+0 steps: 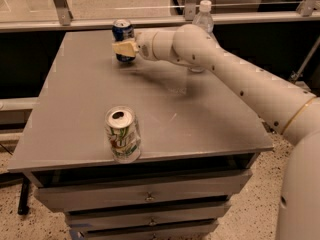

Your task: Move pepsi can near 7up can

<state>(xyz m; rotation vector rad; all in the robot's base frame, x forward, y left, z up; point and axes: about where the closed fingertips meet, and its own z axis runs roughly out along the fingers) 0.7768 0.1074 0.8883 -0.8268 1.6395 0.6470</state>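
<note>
Dark blue under a silver top, the pepsi can (122,31) stands upright near the far edge of the grey surface (75,94). My end effector (125,49) sits right against its near side, pale yellow tip across the can's middle; I have closed on it. The 7up can (122,134), white with green markings, stands upright at the near edge, well apart and almost straight toward the camera. I judge the carry runs to the right across the surface.
</note>
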